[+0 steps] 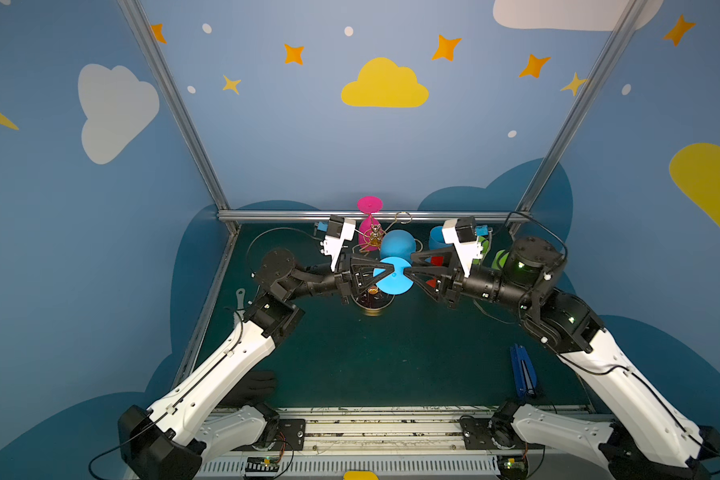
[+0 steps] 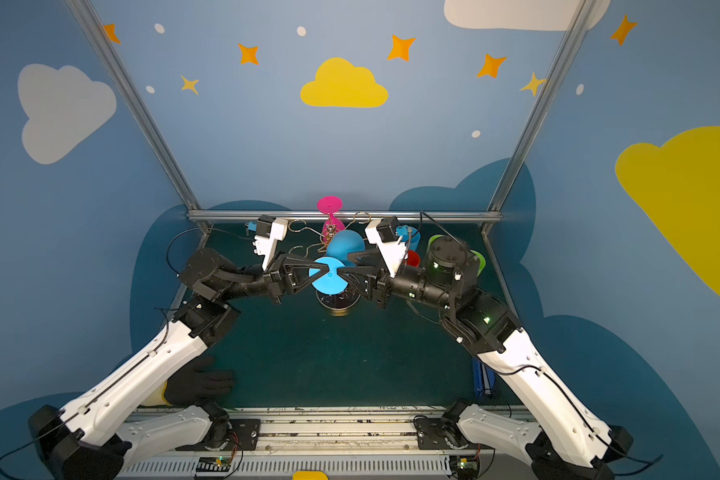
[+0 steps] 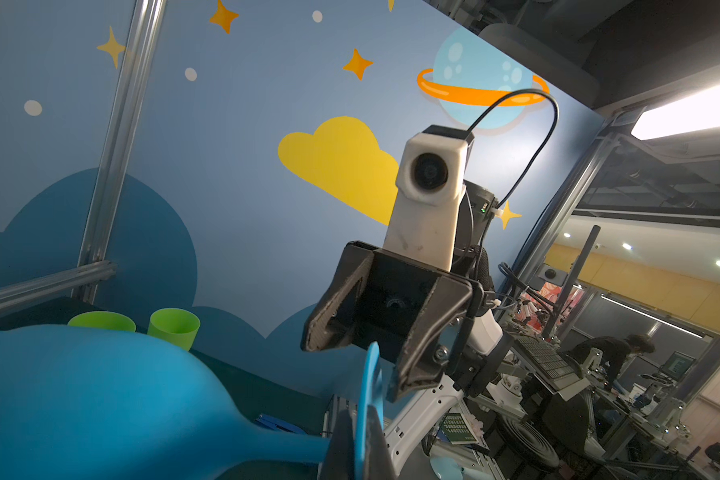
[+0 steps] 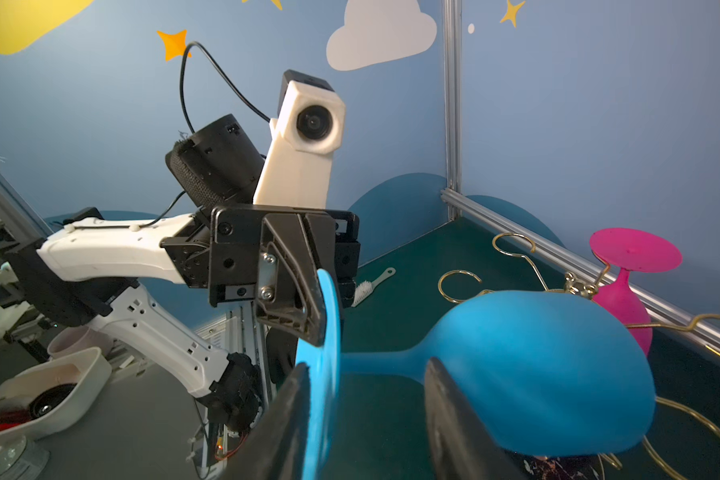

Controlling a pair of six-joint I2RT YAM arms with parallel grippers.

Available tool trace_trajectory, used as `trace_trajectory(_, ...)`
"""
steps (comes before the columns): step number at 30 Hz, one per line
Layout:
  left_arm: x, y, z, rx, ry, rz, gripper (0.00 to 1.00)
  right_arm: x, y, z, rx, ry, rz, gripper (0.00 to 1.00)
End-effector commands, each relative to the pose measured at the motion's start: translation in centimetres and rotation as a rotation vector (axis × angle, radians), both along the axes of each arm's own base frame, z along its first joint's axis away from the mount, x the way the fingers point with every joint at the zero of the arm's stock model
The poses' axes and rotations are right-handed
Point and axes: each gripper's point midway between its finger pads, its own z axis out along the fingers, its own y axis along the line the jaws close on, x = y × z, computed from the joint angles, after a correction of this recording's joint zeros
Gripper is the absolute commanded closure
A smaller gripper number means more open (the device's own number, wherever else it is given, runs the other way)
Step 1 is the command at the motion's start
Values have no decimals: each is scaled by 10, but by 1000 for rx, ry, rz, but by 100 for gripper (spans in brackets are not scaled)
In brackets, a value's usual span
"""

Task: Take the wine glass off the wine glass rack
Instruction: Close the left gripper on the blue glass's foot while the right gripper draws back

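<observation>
1. The left gripper (image 3: pixel 360 440) is clamped shut on the blue glass (image 1: pixel 398 245), at its foot rim.
2. The right gripper (image 4: pixel 368 365) is open, astride the foot.
3. The blue glass lies sideways above the rack (image 2: pixel 337 301) base, mid-surface (image 1: pixel 391 365).

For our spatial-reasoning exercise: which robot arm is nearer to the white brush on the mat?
Left. The white brush lies on the mat beside the left arm at its elbow; the right arm reaches in from the opposite side, well away from it.
</observation>
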Motion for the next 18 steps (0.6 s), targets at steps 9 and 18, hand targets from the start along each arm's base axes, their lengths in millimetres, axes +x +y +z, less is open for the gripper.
trace_trajectory(9, 16, 10, 22, -63, 196, 51, 97, 23, -46, -27, -56, -278, -286, 16)
trace_trajectory(18, 32, 7, 18, -99, 333, 28, 97, 39, -26, -45, -84, -447, -264, 11)
